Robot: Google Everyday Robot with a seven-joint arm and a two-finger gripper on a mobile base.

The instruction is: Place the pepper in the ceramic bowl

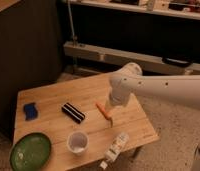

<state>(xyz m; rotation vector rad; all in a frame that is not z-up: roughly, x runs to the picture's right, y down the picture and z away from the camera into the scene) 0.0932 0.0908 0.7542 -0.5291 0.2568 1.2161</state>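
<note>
The pepper (pixel 104 110) is small and orange-red and lies on the wooden table (pixel 53 95), right of centre. My gripper (pixel 111 106) is at the end of the white arm (pixel 158 90), which reaches in from the right. It hangs well above the pepper and a little to its right, and hides none of it. The ceramic bowl (pixel 30 151) is a shallow dark green dish at the table's front left corner, far from the gripper.
A black-and-white striped bar (pixel 73 112) lies left of the pepper. A translucent white cup (pixel 77 142) stands near the front edge. A plastic bottle (pixel 115 146) lies at the front right edge. A blue sponge (pixel 30 110) sits at the left.
</note>
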